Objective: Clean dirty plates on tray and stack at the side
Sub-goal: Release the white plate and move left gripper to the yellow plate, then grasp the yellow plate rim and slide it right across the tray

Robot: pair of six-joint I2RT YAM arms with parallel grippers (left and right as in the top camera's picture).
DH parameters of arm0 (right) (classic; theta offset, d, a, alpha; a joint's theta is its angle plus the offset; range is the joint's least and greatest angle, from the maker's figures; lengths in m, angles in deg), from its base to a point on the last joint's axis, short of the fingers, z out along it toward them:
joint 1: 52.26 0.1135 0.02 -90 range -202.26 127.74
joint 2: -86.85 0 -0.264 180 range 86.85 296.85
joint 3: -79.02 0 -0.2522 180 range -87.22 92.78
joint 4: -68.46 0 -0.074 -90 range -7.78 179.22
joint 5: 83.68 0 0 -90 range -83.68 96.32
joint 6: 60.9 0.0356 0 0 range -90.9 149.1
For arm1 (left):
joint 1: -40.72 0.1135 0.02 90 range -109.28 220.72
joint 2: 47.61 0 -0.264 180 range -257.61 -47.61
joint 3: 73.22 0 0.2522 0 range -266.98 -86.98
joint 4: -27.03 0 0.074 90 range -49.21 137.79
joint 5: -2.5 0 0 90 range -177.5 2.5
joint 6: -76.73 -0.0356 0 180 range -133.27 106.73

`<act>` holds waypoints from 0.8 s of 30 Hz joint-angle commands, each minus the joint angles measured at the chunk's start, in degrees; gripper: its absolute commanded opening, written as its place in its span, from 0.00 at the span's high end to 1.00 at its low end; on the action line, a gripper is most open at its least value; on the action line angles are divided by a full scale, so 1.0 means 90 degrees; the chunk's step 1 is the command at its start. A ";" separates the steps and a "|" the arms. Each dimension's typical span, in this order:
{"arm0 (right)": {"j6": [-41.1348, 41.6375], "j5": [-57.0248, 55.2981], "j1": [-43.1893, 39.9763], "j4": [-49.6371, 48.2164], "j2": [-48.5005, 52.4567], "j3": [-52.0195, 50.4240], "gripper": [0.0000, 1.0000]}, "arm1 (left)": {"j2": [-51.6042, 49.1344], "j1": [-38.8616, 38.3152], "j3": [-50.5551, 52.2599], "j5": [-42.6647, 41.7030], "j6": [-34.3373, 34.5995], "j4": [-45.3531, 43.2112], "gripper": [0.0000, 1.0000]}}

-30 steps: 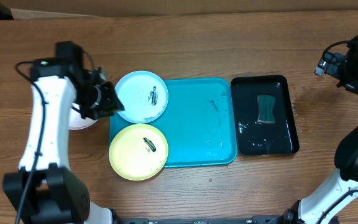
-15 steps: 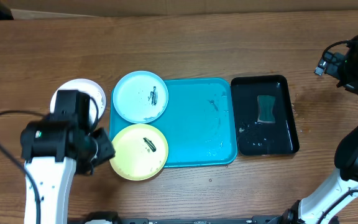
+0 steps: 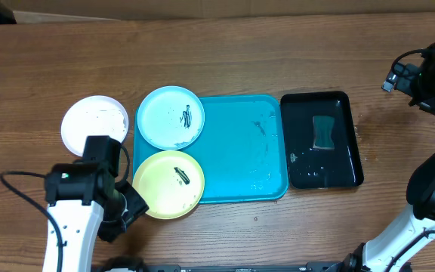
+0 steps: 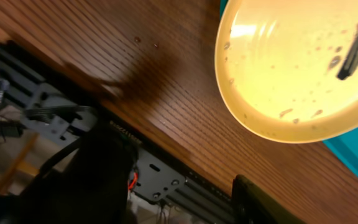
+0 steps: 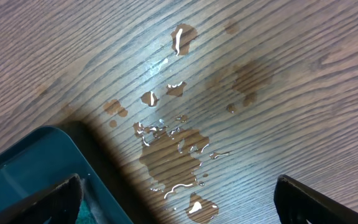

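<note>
The turquoise tray (image 3: 240, 151) lies mid-table. The light blue plate (image 3: 171, 117) sits on its back left corner and the pale yellow-green plate (image 3: 168, 183) on its front left corner, both with dark smudges. The white plate (image 3: 94, 125) lies on the table left of the tray. My left gripper (image 3: 124, 214) is open and empty at the table's front edge, just left of the yellow-green plate (image 4: 297, 68). My right gripper (image 3: 412, 85) is open and empty, above the table right of the black tray.
A glossy black tray (image 3: 322, 140) with a green sponge (image 3: 323, 132) and water stands right of the turquoise tray. A water puddle (image 5: 173, 146) lies on the wood by the black tray's corner (image 5: 30, 162). The table's front edge and frame (image 4: 160, 180) are under my left gripper.
My left arm has swung from beside the light blue plate toward the table's front, uncovering the white plate. The right arm and the plates have not moved.
</note>
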 commanded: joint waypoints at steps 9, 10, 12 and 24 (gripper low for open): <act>0.0027 -0.0041 0.0015 -0.0039 -0.0095 0.0034 0.00 | -0.0017 0.0046 0.1350 -0.0274 0.0619 -0.1520 0.49; 0.0027 -0.0041 0.0012 -0.0039 -0.0095 0.0034 0.00 | -0.0017 0.0046 0.1443 -0.0301 0.0680 -0.1654 0.50; 0.0027 -0.0041 0.0012 -0.0039 -0.0095 0.0034 0.00 | -0.0017 0.0046 0.1620 -0.0333 0.0780 -0.1889 0.50; 0.0027 -0.0041 0.0012 -0.0039 -0.0095 0.0034 0.00 | -0.0017 0.0046 0.2489 -0.0699 0.0780 -0.3135 0.64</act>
